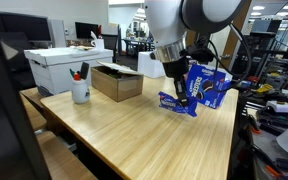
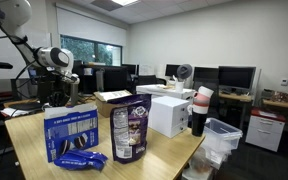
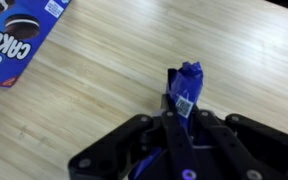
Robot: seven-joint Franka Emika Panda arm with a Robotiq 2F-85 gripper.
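Observation:
In the wrist view my gripper (image 3: 177,108) is shut on the top edge of a blue snack packet (image 3: 190,78) with a small barcode label. The packet stands up between the jaws over the wooden table (image 3: 104,90). A blue Oreo box (image 3: 14,35) lies at the upper left of that view. In an exterior view the gripper (image 1: 176,86) hangs just left of the upright Oreo box (image 1: 211,85), holding a blue packet (image 1: 179,102) above the table. In an exterior view the gripper shows behind the Oreo box (image 2: 72,132); a purple snack bag (image 2: 131,130) stands beside it.
An open cardboard box (image 1: 117,80), a white box (image 1: 64,65) and a white cup of pens (image 1: 80,92) stand on the table's far side. A flat blue packet (image 2: 84,160) lies near the table edge. A white box (image 2: 169,115) and a bin (image 2: 222,138) stand nearby.

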